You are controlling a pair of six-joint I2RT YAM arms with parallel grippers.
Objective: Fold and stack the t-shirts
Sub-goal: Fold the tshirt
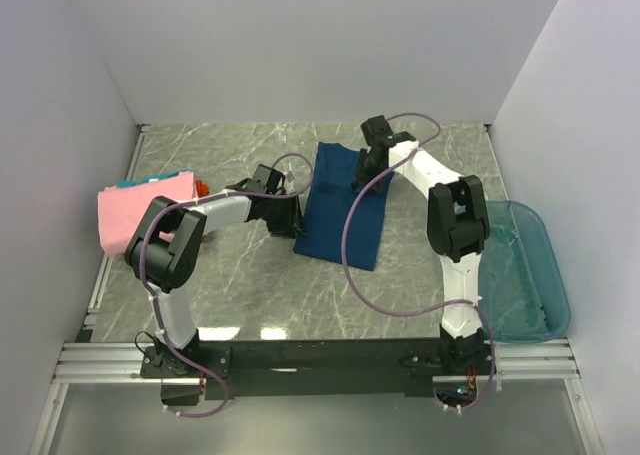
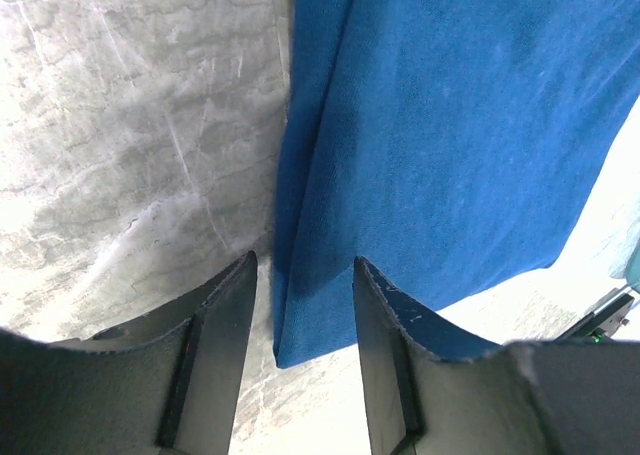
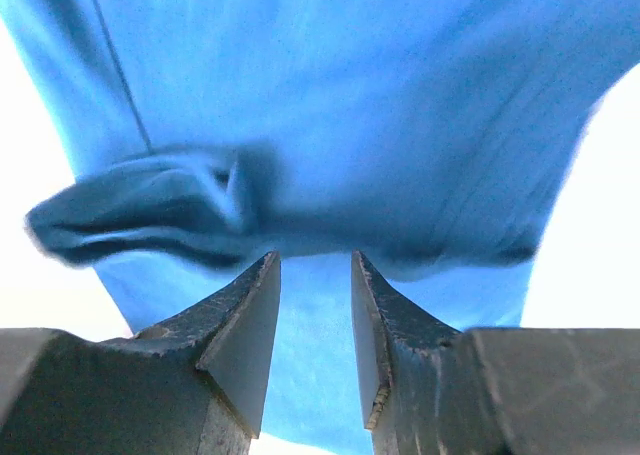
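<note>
Top view shows the navy shirt (image 1: pixel 340 220) lying mid-table, with the left gripper (image 2: pixel 304 259) spread around its 8 o'clock edge and the right gripper (image 3: pixel 315 256) spread over bunched cloth at 1 o'clock, likely ready to fold it.

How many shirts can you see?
4: a navy shirt mid-table; a pink shirt at the left, with a teal shirt and an orange shirt peeking from under it. More may be hidden.

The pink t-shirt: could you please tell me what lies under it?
Under the pink t-shirt, a teal edge and an orange bit peek out; the rest is covered.
</note>
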